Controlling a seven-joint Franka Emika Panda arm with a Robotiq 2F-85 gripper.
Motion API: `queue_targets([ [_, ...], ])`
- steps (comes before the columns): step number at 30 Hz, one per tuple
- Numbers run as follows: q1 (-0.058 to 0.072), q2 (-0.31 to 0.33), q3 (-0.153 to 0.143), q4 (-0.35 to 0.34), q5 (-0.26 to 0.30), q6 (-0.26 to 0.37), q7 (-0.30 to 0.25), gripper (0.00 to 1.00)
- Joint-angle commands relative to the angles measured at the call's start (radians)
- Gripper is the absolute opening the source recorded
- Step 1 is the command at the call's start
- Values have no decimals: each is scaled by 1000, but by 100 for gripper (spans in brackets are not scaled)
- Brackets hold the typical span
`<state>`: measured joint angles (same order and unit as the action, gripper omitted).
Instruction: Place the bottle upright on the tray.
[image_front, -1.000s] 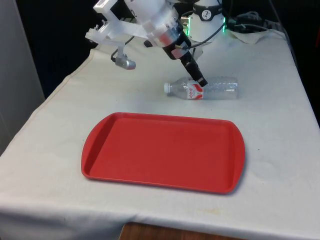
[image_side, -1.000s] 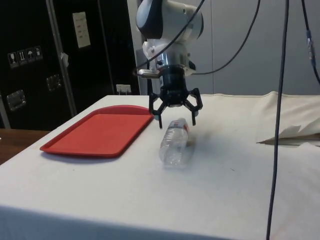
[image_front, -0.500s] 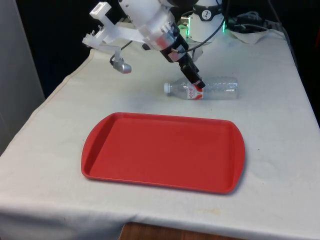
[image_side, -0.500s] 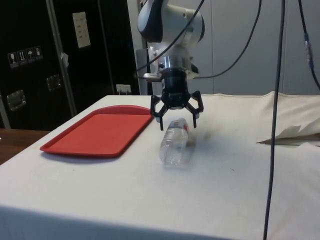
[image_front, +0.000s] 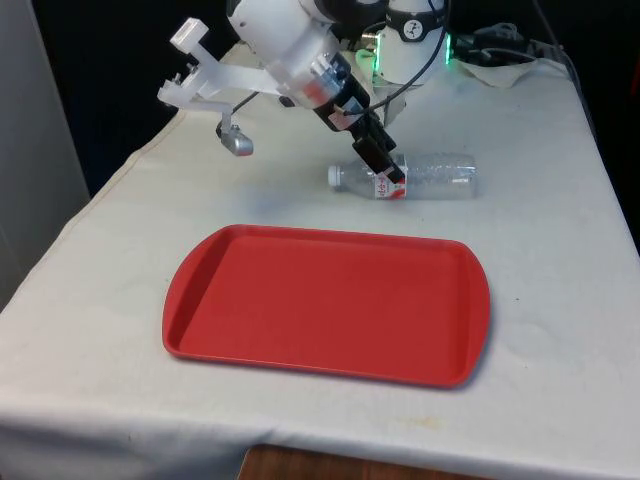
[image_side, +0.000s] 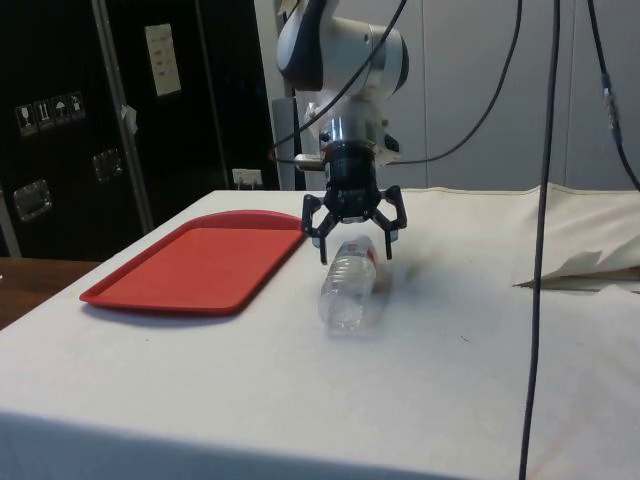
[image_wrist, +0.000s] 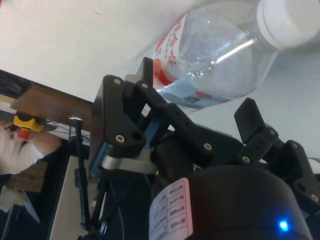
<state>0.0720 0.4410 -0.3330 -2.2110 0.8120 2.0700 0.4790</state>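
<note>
Gripper (image_side: 354, 247) with both fingers spread wide apart, poised over the neck end of a clear plastic water bottle (image_front: 420, 177) — the fingers straddle it on either side without closing on it. Bottle lying on its side on the white tablecloth (image_front: 560, 230), white cap (image_front: 336, 176) toward the front view's left, red-and-white label (image_wrist: 172, 47) just behind the neck. Red tray (image_front: 325, 303) flat on the cloth — near the bottle but apart from it, on the side closer to the front camera.
</note>
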Motion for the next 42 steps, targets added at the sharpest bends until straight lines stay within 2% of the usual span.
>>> queue_targets([
  [1, -7, 9, 3, 10, 14, -7, -5, 100],
  [2, 0, 0, 0, 0, 0, 0, 0, 100],
  [3, -7, 9, 3, 10, 14, -7, -5, 100],
  [7, -9, 33, -2, 34, 38, -17, -6, 100],
  [8, -9, 37, -2, 38, 43, -18, -6, 100],
  [9, -2, 32, -6, 31, 30, -11, -1, 100],
  [10, -12, 43, -5, 42, 50, -24, -9, 100],
  [16, -16, 58, -25, 51, 75, -50, -24, 100],
  [17, -7, 52, -29, 44, 66, -43, -18, 100],
  [18, -16, 60, -29, 53, 77, -55, -26, 100],
  [25, -20, 80, -44, 70, 93, -80, -31, 100],
  [26, -20, 83, -45, 71, 96, -82, -32, 100],
  [27, -14, 79, -49, 67, 87, -78, -26, 100],
  [28, -20, 85, -46, 72, 99, -83, -33, 100],
  [42, -15, 90, -53, 60, 107, -84, -48, 100],
])
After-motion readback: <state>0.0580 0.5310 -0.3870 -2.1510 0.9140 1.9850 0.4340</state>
